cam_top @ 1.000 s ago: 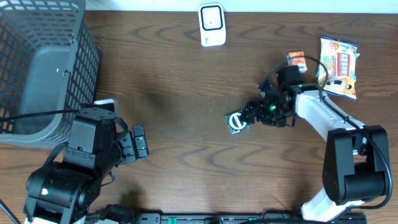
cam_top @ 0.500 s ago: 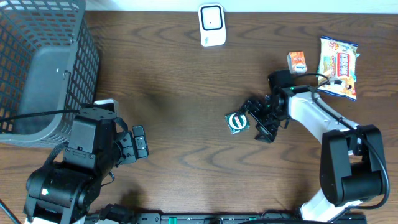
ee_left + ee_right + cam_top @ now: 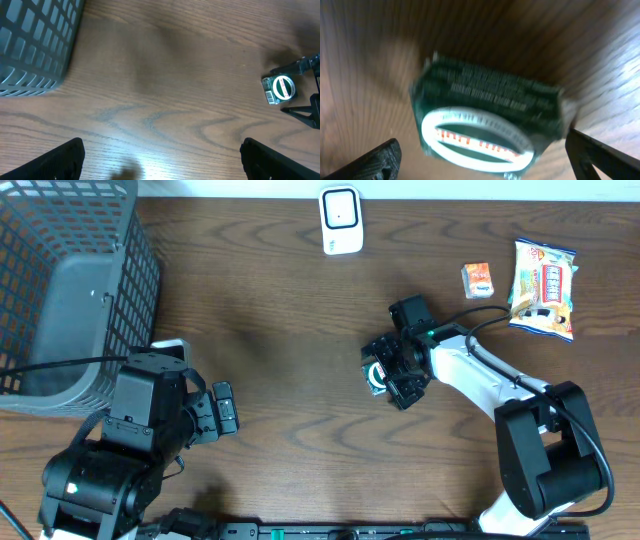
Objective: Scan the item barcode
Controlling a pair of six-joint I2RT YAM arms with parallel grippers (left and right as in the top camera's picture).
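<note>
On the desk (image 3: pixel 300 300), the small green packet (image 3: pixel 379 375) lay slightly toward 3 o'clock of centre, with the scanner (image 3: pixel 340 220) at the 12 o'clock edge; the right gripper (image 3: pixel 390 374) hung over it, fingers (image 3: pixel 375 160) spread wide, straddling but not pinching; the left gripper (image 3: pixel 167 165) stood wide and empty near 8 o'clock; the packet looked light, boxy, probably slick and crushable, so its short sides seemed the best hold, leaving the barcode (image 3: pixel 268 92) bare.

One basket (image 3: pixel 145 270); one scanner (image 3: pixel 340 220); one green packet (image 3: pixel 278 89); one orange box (image 3: pixel 478 280); one snack bag (image 3: pixel 545 275)
</note>
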